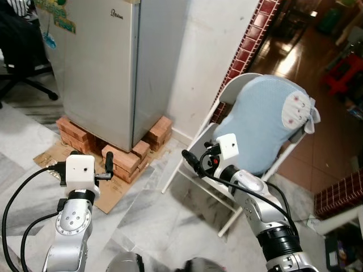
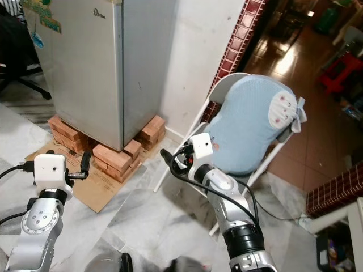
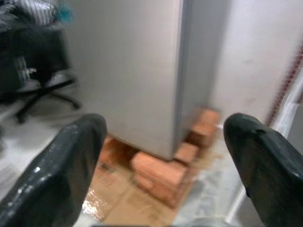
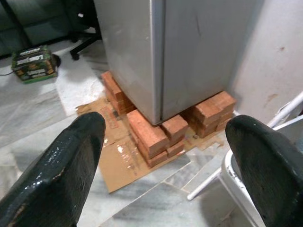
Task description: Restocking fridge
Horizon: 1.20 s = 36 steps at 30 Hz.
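Two grippers are raised in front of the robot, both spread wide and holding nothing: left gripper [image 1: 85, 165] over the cardboard [image 1: 54, 154], right gripper [image 1: 199, 161] just in front of the folding chair [image 1: 227, 102]. Fridge [image 1: 108, 68] stands ahead on stacked bricks [image 1: 122, 158], door closed, silver, set against the white wall [image 1: 212, 51]. No item to stock is in either gripper. Risks, as judged: the fridge sits on loose bricks, so a hard pull on the door could rock it; the right arm is near the chair and its blue cushion [image 1: 264, 122], and a swing toward the fridge could snag the chair frame; the arm cables [image 1: 17, 192] could catch. Writing: a small dark logo near the door top, too small to read; colourful stickers [image 1: 57, 17] at the upper left, lettering not legible.
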Tool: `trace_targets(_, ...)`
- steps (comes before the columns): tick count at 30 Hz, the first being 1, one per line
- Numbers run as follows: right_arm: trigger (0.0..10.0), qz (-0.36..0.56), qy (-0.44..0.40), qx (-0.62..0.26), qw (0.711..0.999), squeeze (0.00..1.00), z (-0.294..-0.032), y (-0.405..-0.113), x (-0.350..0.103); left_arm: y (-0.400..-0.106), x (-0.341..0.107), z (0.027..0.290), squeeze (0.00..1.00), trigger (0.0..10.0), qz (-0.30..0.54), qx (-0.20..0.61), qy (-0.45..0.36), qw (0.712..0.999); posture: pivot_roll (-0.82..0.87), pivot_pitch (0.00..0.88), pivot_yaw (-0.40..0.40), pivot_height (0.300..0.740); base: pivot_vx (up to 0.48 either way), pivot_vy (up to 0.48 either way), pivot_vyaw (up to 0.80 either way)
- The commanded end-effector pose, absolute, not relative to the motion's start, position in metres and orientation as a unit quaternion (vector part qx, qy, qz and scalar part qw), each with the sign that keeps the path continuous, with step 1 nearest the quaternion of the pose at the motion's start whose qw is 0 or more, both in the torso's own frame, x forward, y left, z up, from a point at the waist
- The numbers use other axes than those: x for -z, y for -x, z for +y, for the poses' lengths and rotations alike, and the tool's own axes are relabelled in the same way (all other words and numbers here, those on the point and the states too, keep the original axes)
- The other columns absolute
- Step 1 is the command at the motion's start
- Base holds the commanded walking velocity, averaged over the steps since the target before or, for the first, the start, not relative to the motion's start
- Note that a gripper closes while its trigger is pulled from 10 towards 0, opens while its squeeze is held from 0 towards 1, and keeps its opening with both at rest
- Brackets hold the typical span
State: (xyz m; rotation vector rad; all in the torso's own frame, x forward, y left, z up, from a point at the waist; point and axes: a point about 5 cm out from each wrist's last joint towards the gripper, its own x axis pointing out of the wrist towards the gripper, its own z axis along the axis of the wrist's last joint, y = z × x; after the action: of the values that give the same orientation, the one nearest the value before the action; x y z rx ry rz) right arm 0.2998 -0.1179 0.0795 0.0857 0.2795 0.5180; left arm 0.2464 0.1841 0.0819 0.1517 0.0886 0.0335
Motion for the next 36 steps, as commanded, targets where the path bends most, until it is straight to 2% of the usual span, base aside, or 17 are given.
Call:
trace_targets(1, 10.0, 0.141, -0.043, -0.247, 0.958, 0.00, -0.117, -0.303, -0.081, -0.249, -0.082, 0.189, 0.00, 10.0, 0.049, -0.016, -0.083, 0.995, 0.11, 0.068, -0.112, 0.740, 0.000, 0.480, 0.00)
trace_targets(10, 10.0, 0.125, -0.070, -0.244, 0.959, 0.00, -0.113, -0.301, -0.104, -0.252, -0.081, 0.191, 0.00, 10.0, 0.053, 0.005, -0.075, 0.996, 0.07, 0.089, -0.085, 0.740, 0.000, 0.480, 0.00)
trace_targets(19, 10.0, 0.150, -0.087, -0.222, 0.959, 0.00, -0.123, -0.292, -0.102, -0.237, -0.067, 0.201, 0.00, 10.0, 0.085, -0.018, -0.063, 0.994, 0.07, 0.065, -0.072, 0.740, 0.000, 0.480, 0.00)
trace_targets(22, 10.0, 0.153, -0.083, -0.204, 0.963, 0.00, -0.129, -0.291, -0.098, -0.235, -0.063, 0.198, 0.00, 10.0, 0.092, -0.010, -0.061, 0.994, 0.05, 0.060, -0.035, 0.740, 0.000, 0.480, 0.00)
trace_targets(25, 10.0, 0.153, -0.084, -0.199, 0.964, 0.00, -0.130, -0.291, -0.098, -0.235, -0.063, 0.197, 0.00, 10.0, 0.093, -0.008, -0.061, 0.994, 0.05, 0.060, -0.035, 0.740, 0.000, 0.480, 0.00)
trace_targets(28, 10.0, 0.150, -0.083, -0.182, 0.968, 0.00, -0.135, -0.289, -0.099, -0.241, -0.061, 0.187, 0.00, 10.0, 0.097, 0.023, -0.063, 0.993, -0.01, 0.064, 0.010, 0.740, 0.000, 0.480, 0.00)
trace_targets(36, 10.0, 0.162, -0.080, -0.166, 0.969, 0.00, -0.141, -0.279, -0.094, -0.251, -0.060, 0.176, 0.00, 10.0, 0.094, 0.045, -0.058, 0.993, -0.05, 0.070, 0.001, 0.740, 0.000, 0.480, 0.00)
